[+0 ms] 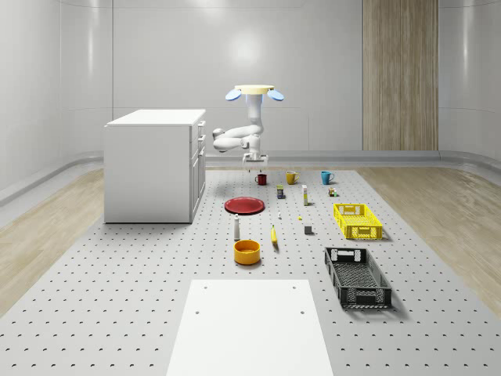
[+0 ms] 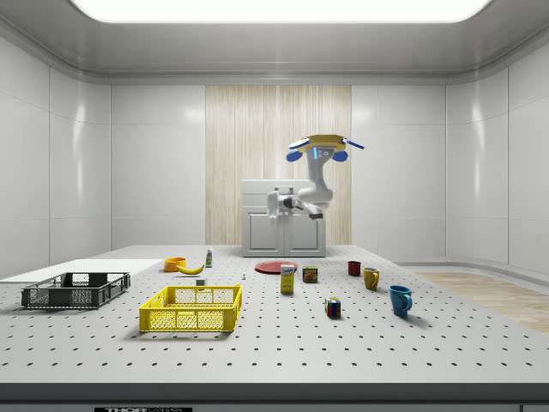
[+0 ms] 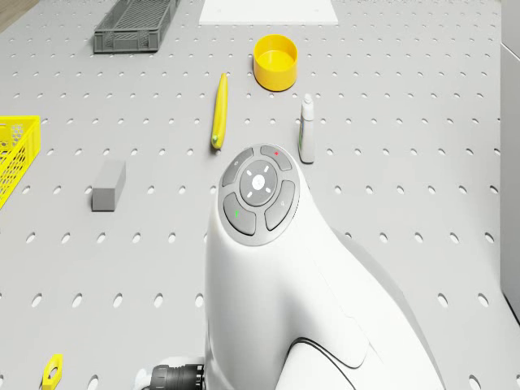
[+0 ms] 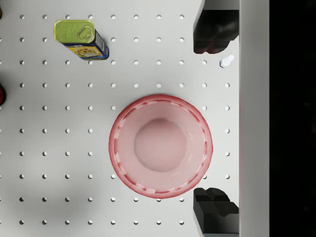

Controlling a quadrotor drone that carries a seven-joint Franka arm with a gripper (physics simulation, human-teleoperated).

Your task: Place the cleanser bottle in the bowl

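Currently the robot arm hovers high, its empty gripper (image 1: 253,160) with fingers (image 4: 216,30) spread over the flat red plate (image 4: 161,146). The upright white cleanser bottle (image 1: 236,228) stands well apart toward the camera, just beside the round yellow bowl (image 1: 246,251) on the table (image 1: 141,290).

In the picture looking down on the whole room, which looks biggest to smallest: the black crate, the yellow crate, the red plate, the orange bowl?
1. black crate, though nearest the camera
2. yellow crate
3. red plate
4. orange bowl

Bright, even overhead panel light; soft faint shadows, no glare.
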